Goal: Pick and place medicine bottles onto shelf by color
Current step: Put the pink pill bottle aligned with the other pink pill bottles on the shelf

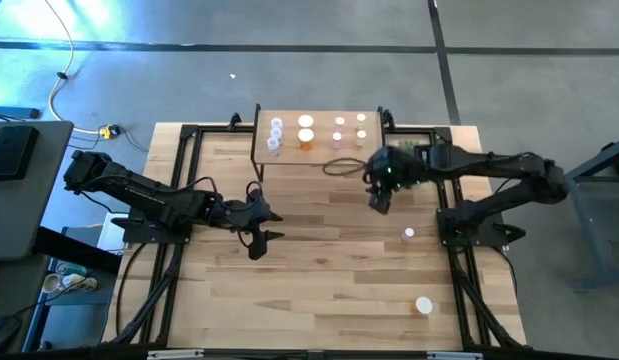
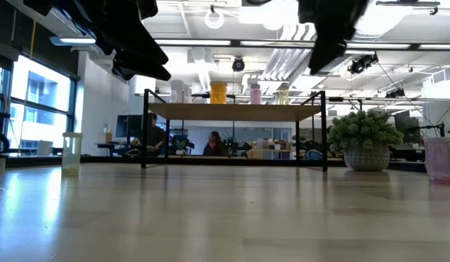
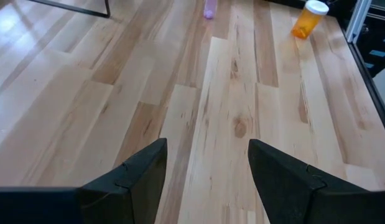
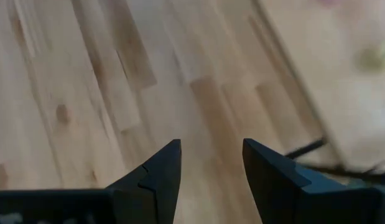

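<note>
Orange bottle beyond left fingers.

White-capped medicine bottles stand upright on the shelf; three more stand on the tabletop.

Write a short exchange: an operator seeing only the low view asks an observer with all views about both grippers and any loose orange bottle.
Operator: Is the right gripper carrying anything?
Observer: No. The right gripper is open and empty, above bare wood just in front of the shelf.
Operator: And the left?
Observer: The left gripper is open and empty too, over the table's middle.
Operator: Any orange bottle off the shelf?
Observer: Yes, one orange bottle near the table's edge on the right arm's side.
</note>
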### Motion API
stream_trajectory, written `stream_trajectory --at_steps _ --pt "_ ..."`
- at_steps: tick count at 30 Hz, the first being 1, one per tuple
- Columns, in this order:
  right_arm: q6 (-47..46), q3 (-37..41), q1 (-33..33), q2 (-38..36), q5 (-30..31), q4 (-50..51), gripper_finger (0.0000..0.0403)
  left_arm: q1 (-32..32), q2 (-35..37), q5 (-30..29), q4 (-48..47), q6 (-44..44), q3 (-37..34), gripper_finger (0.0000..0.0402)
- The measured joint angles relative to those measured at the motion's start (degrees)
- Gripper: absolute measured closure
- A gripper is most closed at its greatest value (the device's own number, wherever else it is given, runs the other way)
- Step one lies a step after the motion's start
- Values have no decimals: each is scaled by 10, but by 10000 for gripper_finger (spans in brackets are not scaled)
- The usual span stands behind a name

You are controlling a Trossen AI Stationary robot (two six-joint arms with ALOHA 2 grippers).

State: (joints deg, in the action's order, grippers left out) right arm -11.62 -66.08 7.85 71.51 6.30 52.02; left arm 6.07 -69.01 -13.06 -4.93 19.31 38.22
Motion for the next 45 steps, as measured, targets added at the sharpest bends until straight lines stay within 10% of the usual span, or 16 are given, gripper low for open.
stream_trajectory --at_steps 23,45 --pt "-548 210 -286 -120 130 17 240 0 0 0 0 -10 0 186" --pt "-784 181 -470 -120 222 148 240 0 0 0 0 0 0 186"
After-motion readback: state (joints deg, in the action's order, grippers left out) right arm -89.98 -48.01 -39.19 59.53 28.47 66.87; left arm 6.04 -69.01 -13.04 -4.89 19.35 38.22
